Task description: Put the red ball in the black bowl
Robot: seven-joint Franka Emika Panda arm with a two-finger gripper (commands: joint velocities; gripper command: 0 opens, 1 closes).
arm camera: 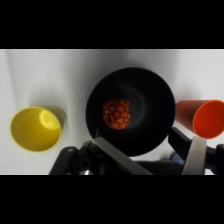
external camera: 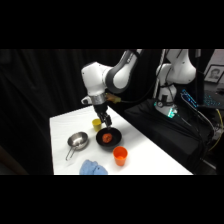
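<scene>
The red ball (arm camera: 116,113), small, red-orange and speckled, lies inside the black bowl (arm camera: 150,95), slightly toward nine o'clock of centre; the round matte bowl stands upright.

The red ball (arm camera: 116,113) lies inside the black bowl (arm camera: 150,95) at frame centre — yellow cup (arm camera: 35,129) lower left, orange cup (arm camera: 204,119) at the right edge.

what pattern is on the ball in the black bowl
Red ball with orange-yellow spots, clearest in the wrist view, lying inside the black bowl.
</scene>
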